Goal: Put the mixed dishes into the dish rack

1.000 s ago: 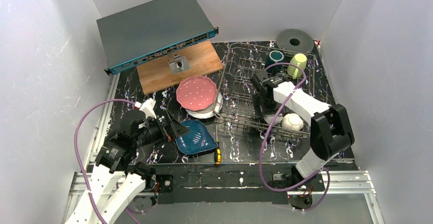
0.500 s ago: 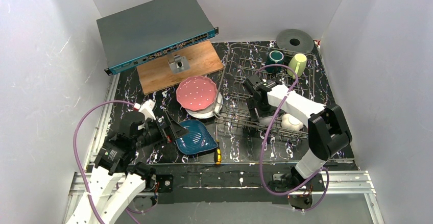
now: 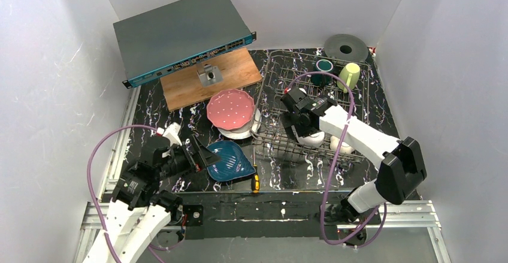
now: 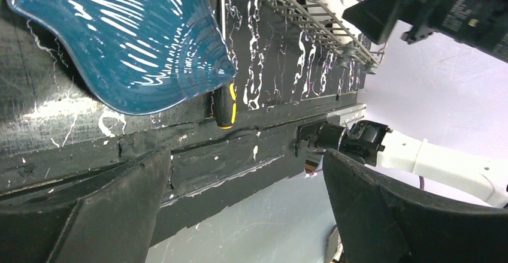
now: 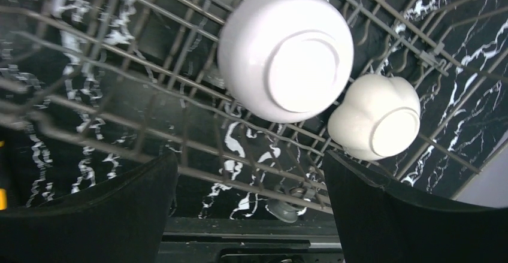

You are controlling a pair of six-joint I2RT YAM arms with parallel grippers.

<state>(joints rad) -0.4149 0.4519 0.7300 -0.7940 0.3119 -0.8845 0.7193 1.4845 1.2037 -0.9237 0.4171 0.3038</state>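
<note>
The dish rack (image 3: 271, 83) stands on the right half of the black marbled table (image 3: 281, 173). Inside it, near its near edge, the white bowl (image 3: 313, 136) lies with its foot ring turned up toward the right wrist camera. The small cream flower-shaped dish (image 5: 374, 116) lies bottom-up just to the bowl's right. I cannot tell whether the two touch. In the rack's far right corner stand the dark teal mug (image 3: 324, 66) and, to its right, the pale yellow-green mug (image 3: 349, 75).

The right gripper (image 3: 298, 125) hangs over the bowl inside the rack, its jaws spread wide and grasping nothing. From its wrist, the bowl shows between and beyond the two fingers (image 5: 120, 209).

Just outside the rack's left edge, the pink white-dotted plate (image 3: 230, 108) rests on top of the white plate (image 3: 238, 133). Nearer, the dark blue plate (image 3: 233, 162) lies flat on the table. The yellow-and-black-handled screwdriver (image 3: 254, 178) lies along the blue plate's right edge.

The left gripper (image 3: 207, 151) sits at the blue plate's left rim, released and wide, with nothing between its fingers (image 4: 114, 215).

At the far left a wooden board (image 3: 233, 71) carries a small metal part (image 3: 209, 73). A grey rack-mount unit (image 3: 180, 32) leans over the board, and a grey roll (image 3: 345, 48) lies behind the rack.
</note>
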